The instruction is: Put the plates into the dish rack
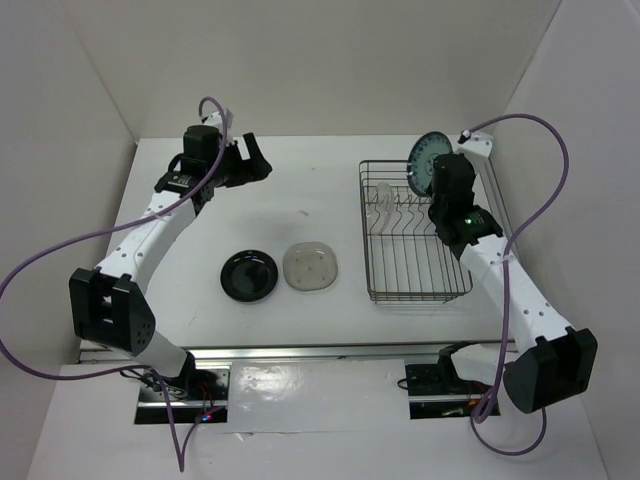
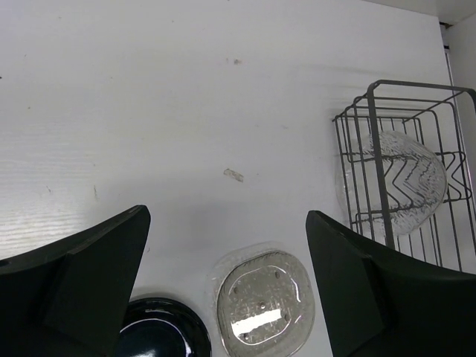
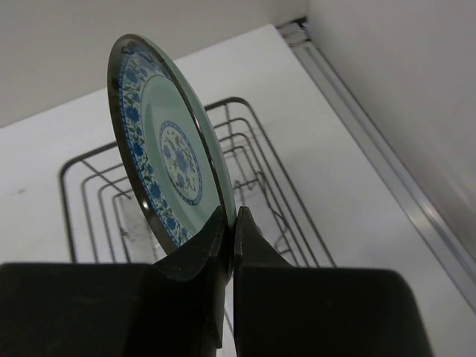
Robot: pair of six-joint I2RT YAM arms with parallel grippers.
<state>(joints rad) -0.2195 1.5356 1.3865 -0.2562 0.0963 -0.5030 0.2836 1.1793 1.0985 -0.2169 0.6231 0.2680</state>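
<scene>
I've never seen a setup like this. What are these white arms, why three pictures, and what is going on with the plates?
Two robot arms are bolted to a table. One picture looks down from above; the other two come from cameras on each wrist. The right gripper is shut on the rim of a blue-patterned plate, holding it upright over the wire dish rack. A clear glass plate already stands in the rack. The left gripper is open and holds nothing. A black plate and a pale plate lie flat on the table.
</scene>
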